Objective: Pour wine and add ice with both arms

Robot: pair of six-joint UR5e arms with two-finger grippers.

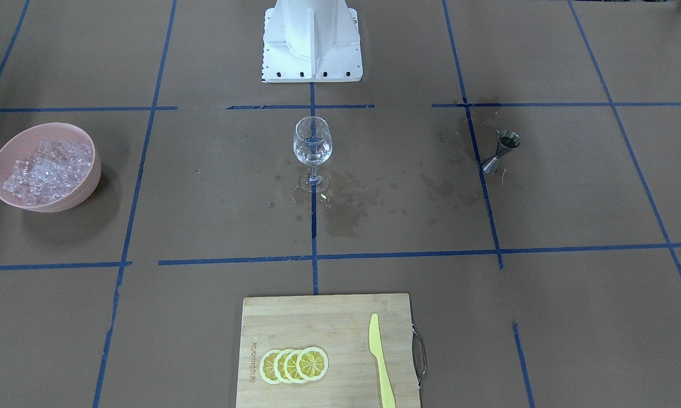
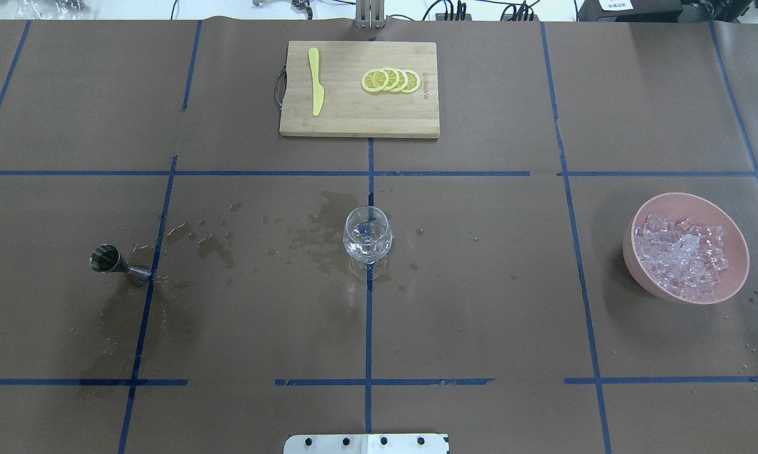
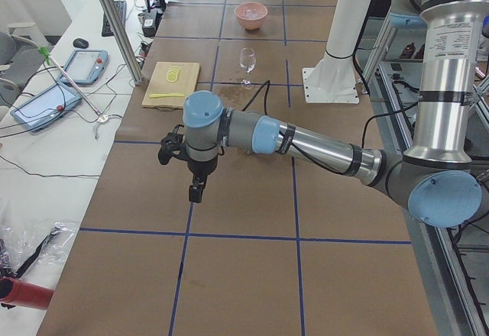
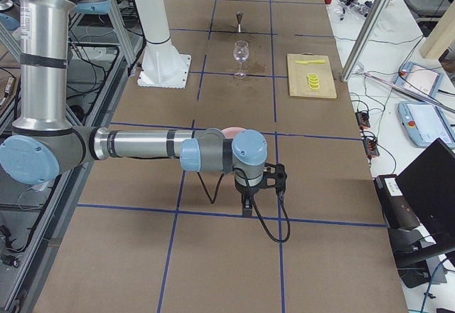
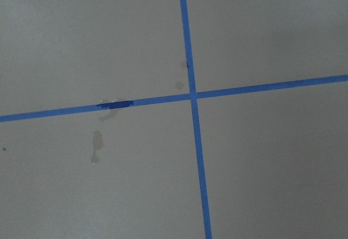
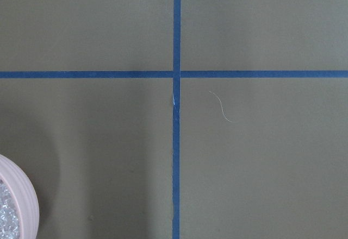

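Observation:
A clear stemmed glass [image 1: 312, 148] [image 2: 367, 239] stands at the table's middle, with what looks like a little colourless liquid in its bowl. A steel jigger [image 1: 502, 151] [image 2: 115, 263] stands on my left side; what it holds cannot be made out. Ice cubes [image 1: 46, 170] [image 2: 682, 255] fill a pink bowl [image 1: 46, 125] [image 2: 688, 196] on my right. My left gripper [image 3: 195, 195] points down over bare paper at the table's left end, far from the jigger. My right gripper [image 4: 245, 205] points down near the bowl [image 6: 24, 206]. Both are open.
A wooden cutting board [image 1: 318, 317] [image 2: 354, 120] at the far side from me bears lemon slices [image 2: 391, 80] and a yellow knife [image 2: 316, 82]. Dark wet stains [image 2: 322, 230] spread around the glass and jigger. The white base column [image 1: 312, 39] stands behind the glass.

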